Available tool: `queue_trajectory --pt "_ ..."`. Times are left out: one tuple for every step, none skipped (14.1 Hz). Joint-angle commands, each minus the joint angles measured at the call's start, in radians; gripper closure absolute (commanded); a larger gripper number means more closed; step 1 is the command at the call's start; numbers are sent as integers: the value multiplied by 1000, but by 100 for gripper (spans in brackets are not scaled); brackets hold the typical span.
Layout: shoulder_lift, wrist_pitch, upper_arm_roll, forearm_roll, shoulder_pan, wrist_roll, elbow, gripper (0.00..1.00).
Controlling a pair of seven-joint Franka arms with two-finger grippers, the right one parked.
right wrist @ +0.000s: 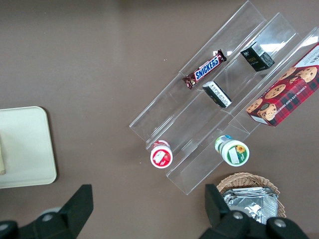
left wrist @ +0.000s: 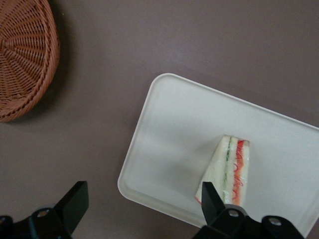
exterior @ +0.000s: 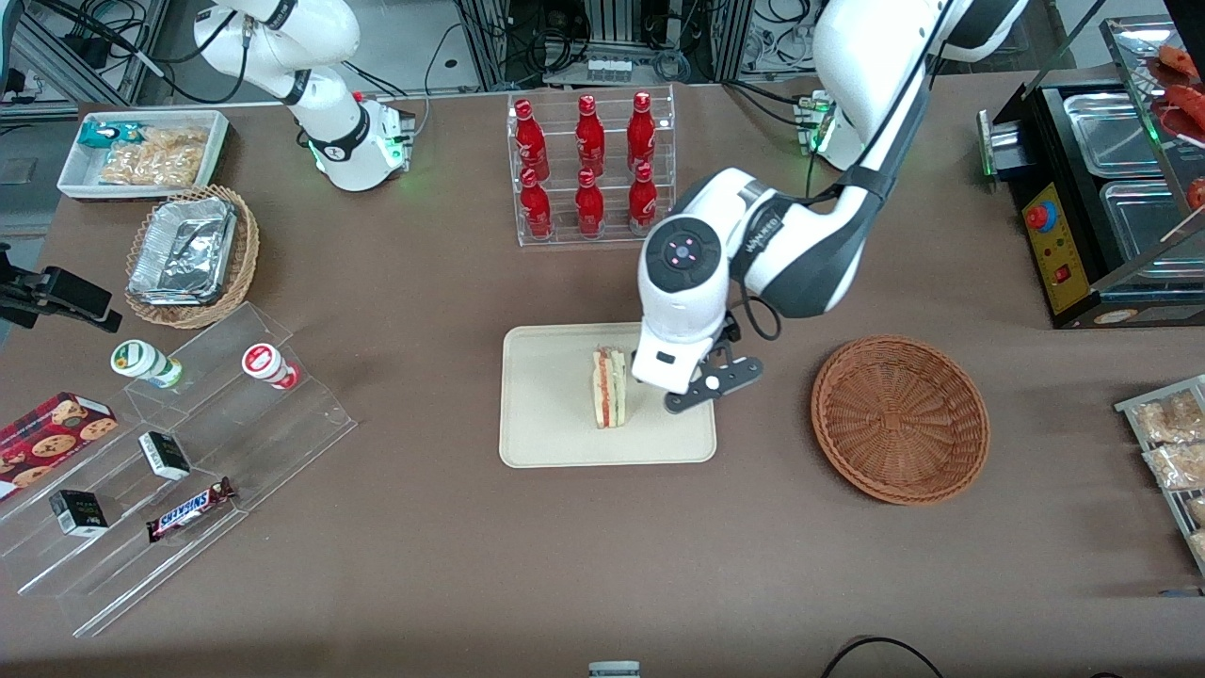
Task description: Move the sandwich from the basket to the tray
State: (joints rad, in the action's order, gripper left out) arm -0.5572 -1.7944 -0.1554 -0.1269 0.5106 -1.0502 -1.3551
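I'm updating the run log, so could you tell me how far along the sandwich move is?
The move itself looks done: the sandwich stands on the tray, and the basket is empty. Nothing is in hand: the gripper hangs open above the tray edge, beside the sandwich, holding nothing. What seems left is only for the arm to pull away.

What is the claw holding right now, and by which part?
Nothing. The claw is open above the tray, and the sandwich lies free on it; the basket is empty.

Front view: gripper [exterior: 680, 400] fingertips hidden under the wrist. Wrist view: basket [left wrist: 22, 55] cropped, tray [left wrist: 174, 144] corner cut off.
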Motion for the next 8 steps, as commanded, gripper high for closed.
queue_trajectory --pt "92 4 -4 0 -53 61 -105 0" --pt "117 7 -4 0 -73 88 -120 0" --pt "140 16 -4 1 -98 113 -134 0" --pt "160 29 -6 3 -115 133 -145 0" --pt "175 36 -6 13 -138 151 -153 0" --pt "201 35 -7 45 -159 188 -179 0" --pt "245 35 -12 70 -199 246 -226 0" --pt "290 36 -22 85 -237 319 -272 0"
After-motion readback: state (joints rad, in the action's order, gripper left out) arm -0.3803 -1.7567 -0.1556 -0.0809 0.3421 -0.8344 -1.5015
